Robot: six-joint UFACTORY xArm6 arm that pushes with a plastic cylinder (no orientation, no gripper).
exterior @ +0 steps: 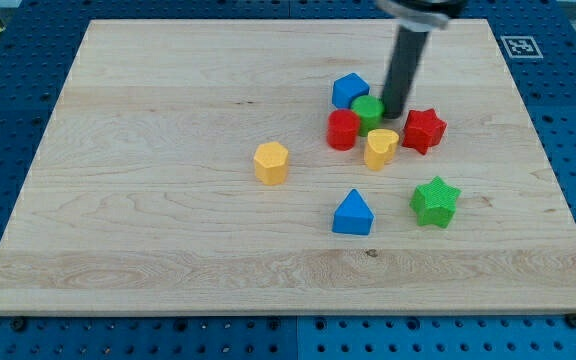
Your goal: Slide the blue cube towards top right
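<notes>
The blue cube sits on the wooden board right of centre, near the view's top. It touches a green round block at its lower right. My tip is down at the right side of the green block, a short way right of and below the blue cube. A red cylinder lies just below the blue cube. A yellow block and a red star crowd close to my tip, below it and to its right.
A yellow hexagonal block lies near the board's centre. A blue triangular block and a green star lie lower right. A marker tag sits at the board's top right corner.
</notes>
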